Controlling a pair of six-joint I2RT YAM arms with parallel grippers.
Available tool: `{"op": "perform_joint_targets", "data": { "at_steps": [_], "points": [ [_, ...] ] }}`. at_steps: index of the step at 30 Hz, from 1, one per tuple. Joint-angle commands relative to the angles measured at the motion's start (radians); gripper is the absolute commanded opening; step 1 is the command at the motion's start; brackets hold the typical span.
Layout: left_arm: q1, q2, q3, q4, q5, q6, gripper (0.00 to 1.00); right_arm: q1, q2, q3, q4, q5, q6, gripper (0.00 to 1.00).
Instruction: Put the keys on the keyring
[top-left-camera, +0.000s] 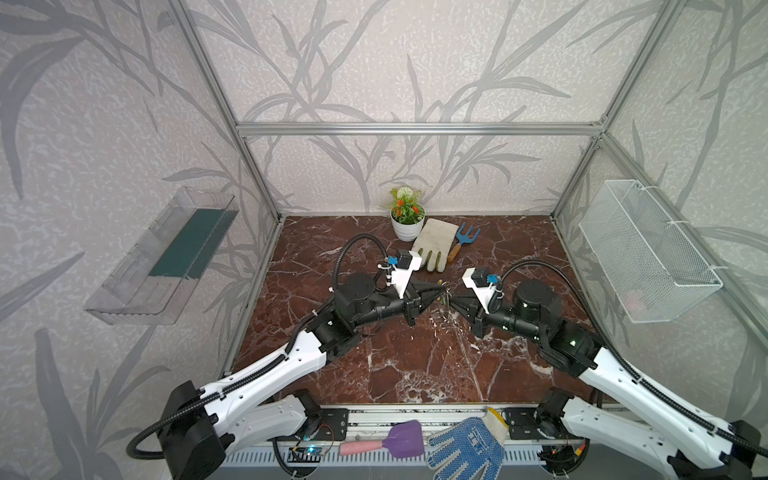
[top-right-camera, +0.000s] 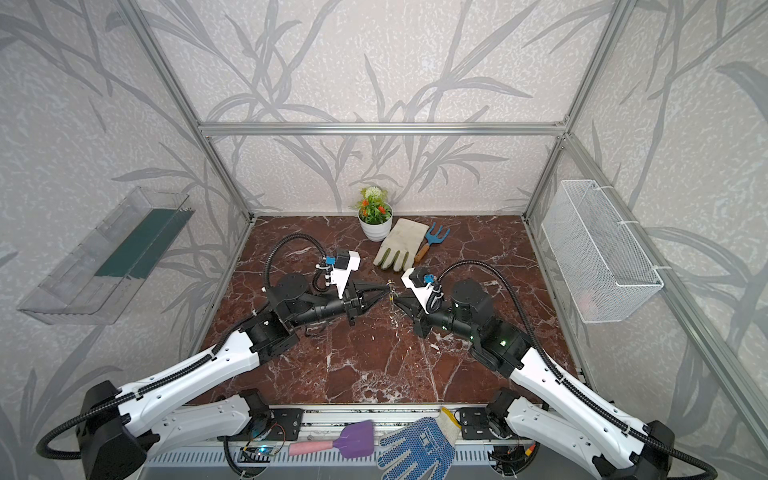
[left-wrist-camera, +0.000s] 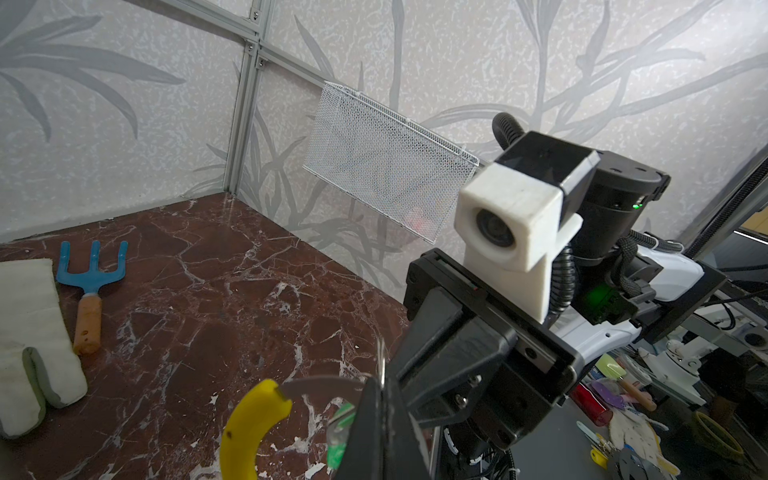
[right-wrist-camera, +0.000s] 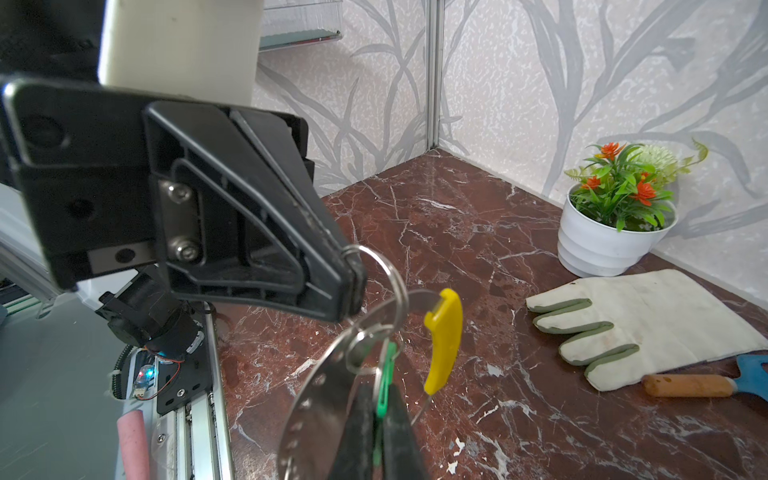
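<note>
Both arms meet above the middle of the marble table (top-left-camera: 415, 365). My left gripper (top-left-camera: 442, 291) is shut on a small silver ring (right-wrist-camera: 397, 282) of the keyring (right-wrist-camera: 305, 390). From that ring hangs the thin grey hoop with its yellow sleeve (right-wrist-camera: 446, 332); the sleeve (left-wrist-camera: 249, 428) also shows in the left wrist view. My right gripper (right-wrist-camera: 378, 386) is shut edge-on on the green tag of the keys (right-wrist-camera: 387, 365), right beside the hoop and its small rings. Whether the tag's loop is round the hoop I cannot tell. In both top views the fingertips nearly touch (top-right-camera: 392, 293).
At the back stand a white flower pot (top-left-camera: 407, 226), a pale gardening glove (top-left-camera: 434, 245) and a blue hand fork (top-left-camera: 465, 239). A white mesh basket (top-left-camera: 648, 253) hangs on the right wall, a clear shelf (top-left-camera: 166, 257) on the left. A blue dotted glove (top-left-camera: 465, 451) and purple scoop (top-left-camera: 401, 440) lie on the front rail.
</note>
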Motion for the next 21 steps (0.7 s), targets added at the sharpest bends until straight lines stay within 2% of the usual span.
{"op": "perform_joint_targets", "data": {
  "at_steps": [1, 21],
  "points": [
    [-0.003, -0.004, -0.005, 0.006, 0.016, 0.03, 0.0, 0.002, -0.014, 0.039, -0.04, 0.018, -0.023, 0.0],
    [-0.002, -0.046, -0.037, -0.002, -0.008, 0.039, 0.0, 0.001, -0.036, 0.06, -0.07, 0.043, -0.048, 0.0]
  ]
}}
